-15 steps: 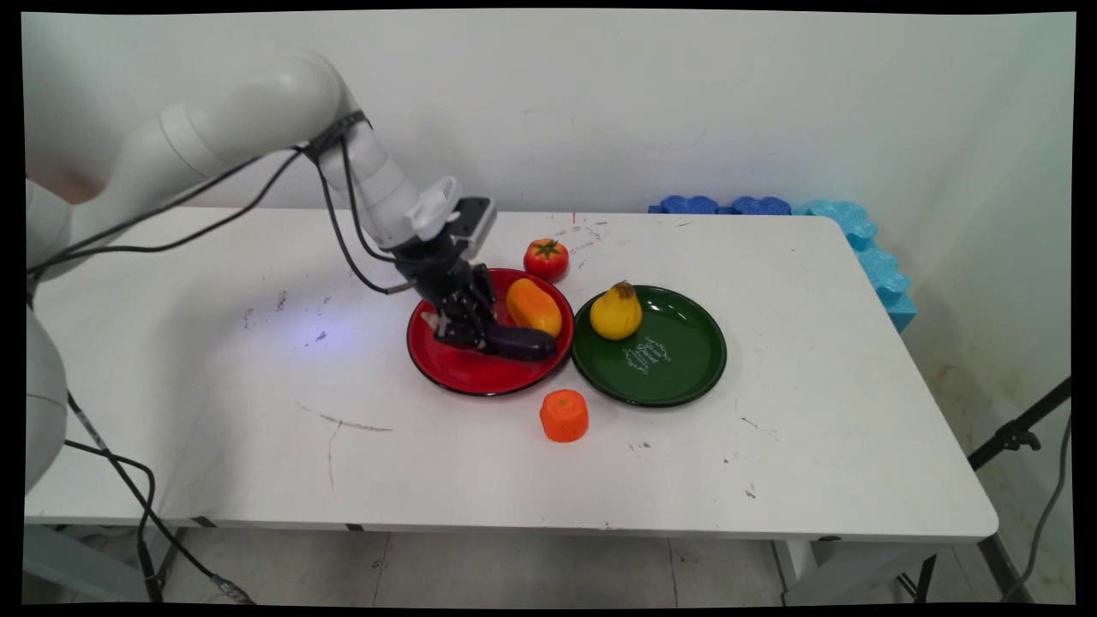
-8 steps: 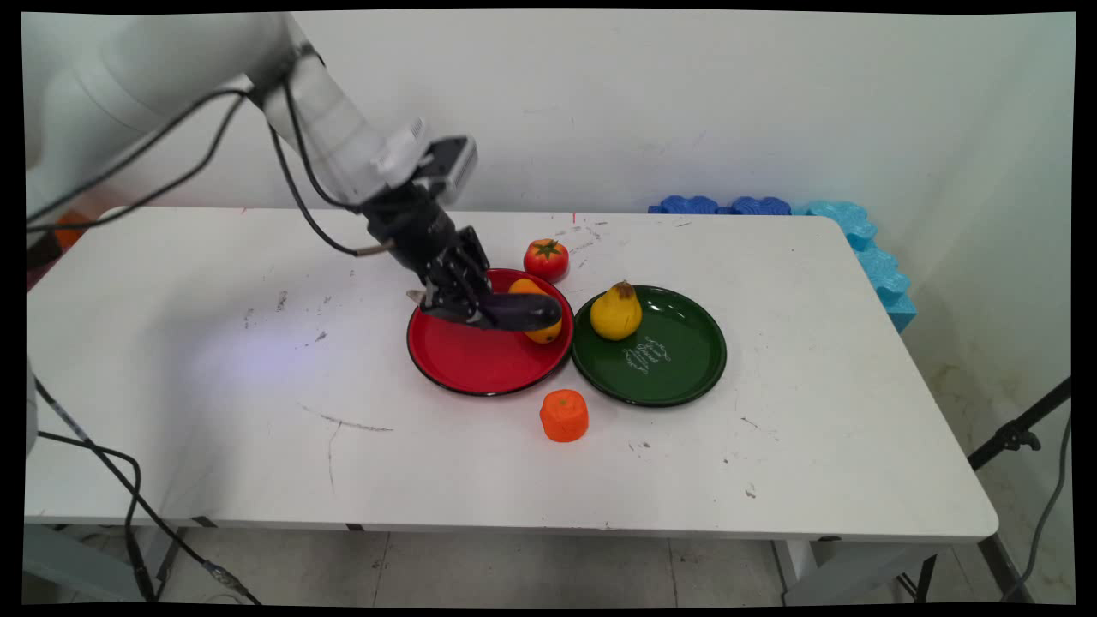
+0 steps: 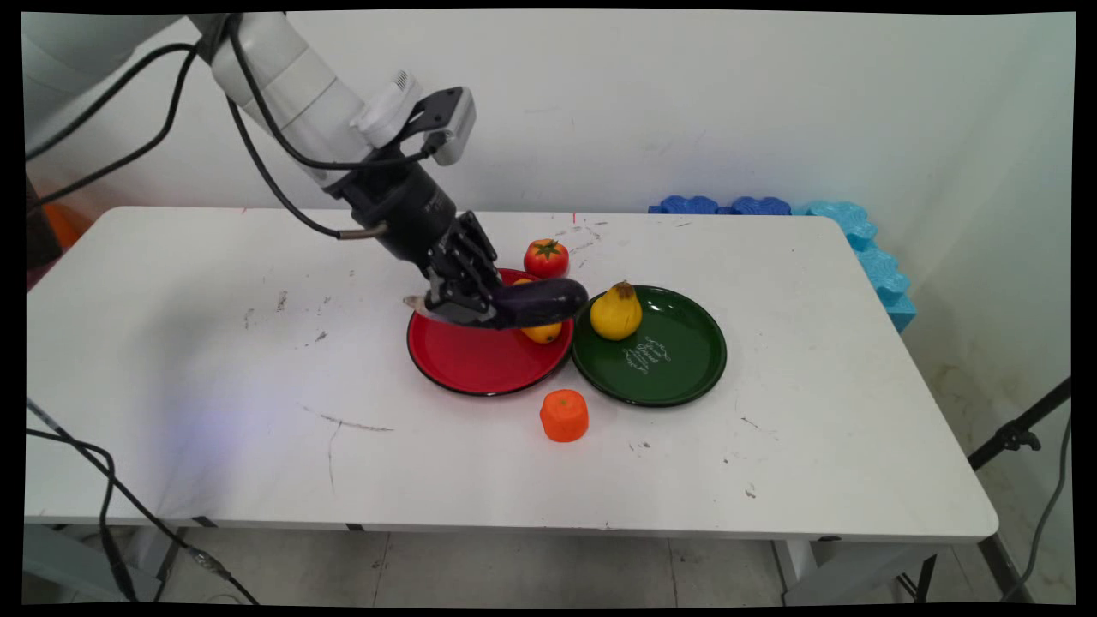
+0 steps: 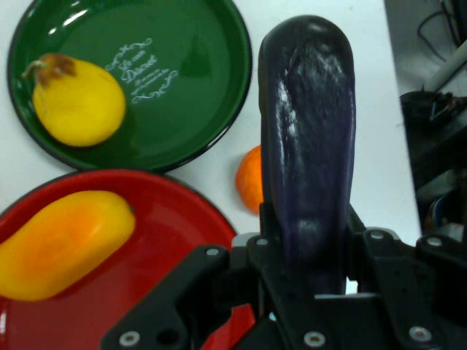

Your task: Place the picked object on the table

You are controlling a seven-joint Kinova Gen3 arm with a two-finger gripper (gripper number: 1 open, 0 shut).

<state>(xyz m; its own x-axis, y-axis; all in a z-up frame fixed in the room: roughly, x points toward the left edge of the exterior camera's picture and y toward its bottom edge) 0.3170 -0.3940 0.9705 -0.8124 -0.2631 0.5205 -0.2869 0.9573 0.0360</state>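
Claw (image 3: 480, 307) pinching purple eggplant (image 3: 540, 302) above red plate (image 3: 467, 360) — mango (image 4: 62, 244) inside; yellow pear (image 3: 615, 313) in green plate (image 3: 677, 364) beside it — white surface (image 3: 814, 343).

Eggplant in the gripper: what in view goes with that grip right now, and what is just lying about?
With the grip:
- gripper, shut on the eggplant, held in the air
- red plate beneath it
- mango lying on that plate

Lying about:
- pear on the green plate
- tomato on the table
- orange piece on the table
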